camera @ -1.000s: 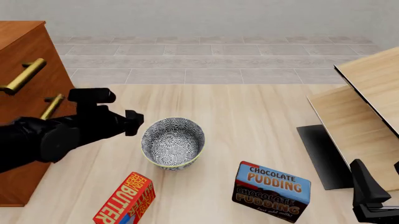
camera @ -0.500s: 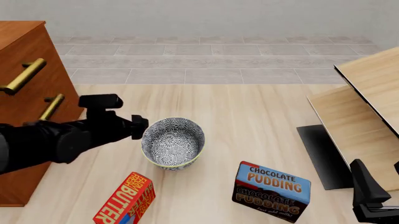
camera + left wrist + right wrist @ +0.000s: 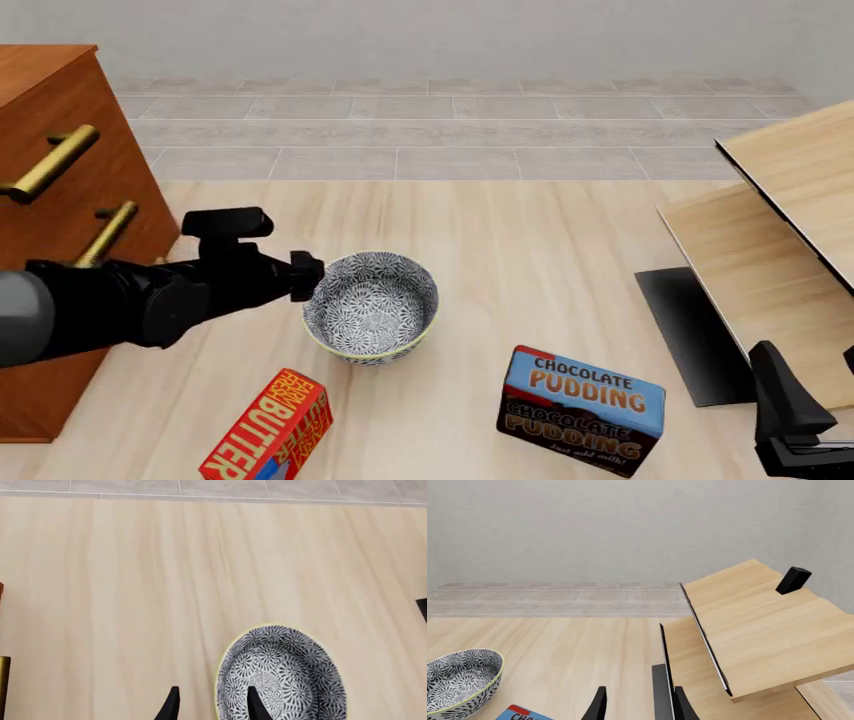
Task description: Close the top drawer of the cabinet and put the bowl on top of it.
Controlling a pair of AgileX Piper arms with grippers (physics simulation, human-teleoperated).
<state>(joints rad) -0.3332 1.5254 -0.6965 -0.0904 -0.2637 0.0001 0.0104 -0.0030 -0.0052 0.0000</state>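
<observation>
- The pudding box [image 3: 582,408] stands at the near right of the table [image 3: 561,240]; its blue top reads "CHOCOLATE PUDDING" in orange, and the dark lower half repeats "PUDDING" above small script too fine to read.
- The butter box [image 3: 267,428] lies tilted at the near left, red and orange, with "BUTTER" in white and a smaller word beside it that I cannot make out.
- The bowl [image 3: 371,305] sits upright on the table between the two boxes and a little farther back, apart from both.
- The left gripper [image 3: 308,276] hangs at the bowl's left rim; in the left wrist view its fingers [image 3: 255,706] are spread, one tip over the bowl's [image 3: 281,677] inside and the other outside the rim, gripping nothing.
- The cabinet [image 3: 54,160] fills the left edge; the top drawer [image 3: 60,130] has its brass handle [image 3: 50,163] jutting toward the table, and whether the drawer is fully in I cannot tell.
- Bare table lies beyond the bowl up to the tiled floor [image 3: 454,125].
- The pale wood furniture [image 3: 787,230] crowds the right side.
- The right gripper [image 3: 635,706] is low at the near right, its fingers parted and empty, pointing toward the pale wood furniture [image 3: 754,625].
</observation>
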